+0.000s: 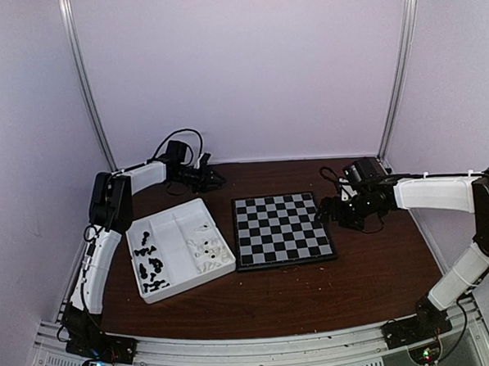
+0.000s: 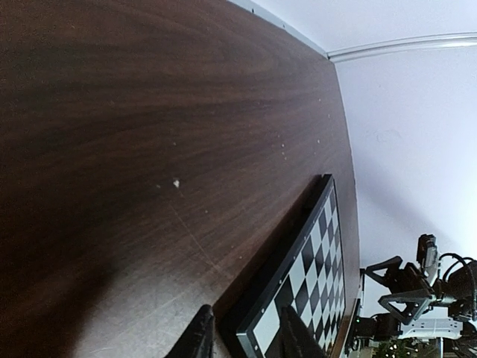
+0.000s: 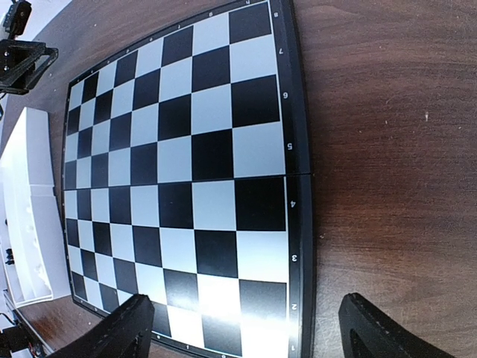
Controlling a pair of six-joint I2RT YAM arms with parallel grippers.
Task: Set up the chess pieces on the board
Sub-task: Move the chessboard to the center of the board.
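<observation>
Arms: two, one at each side of the bench (image 1: 364, 275).
Left hand (image 1: 216, 181): one, low over bare wood at the back of the bench. Its two fingers (image 2: 200, 335) stand a little apart with nothing between them.
Right hand (image 1: 324, 214): one, spread wide and holding nothing. Its two fingers (image 3: 130, 328) hang above the board's right side.
Board (image 1: 282, 228): one, lying flat on the bench, eight by eight black and pale grey checks inside a thin black rim. Its right rim lies directly under the right hand. Its far left corner lies near the left hand's fingertips, slightly nearer the arm bases.
Tray (image 1: 175, 236): one, white and rectangular, split into compartments, though I cannot tell how many. It sits just left of the board, between the left hand and the left arm's base, and across the board from the right hand.
Black pieces (image 1: 150, 266): a loose scatter in the tray's left compartments, the side farthest from the right hand. They are too small to count.
Cream pieces (image 1: 209, 252): a cluster in the tray's right compartments, the side next to the board. They are pale against the white tray, so I cannot count them.
Piece placement: every piece in view lies in the tray.
</observation>
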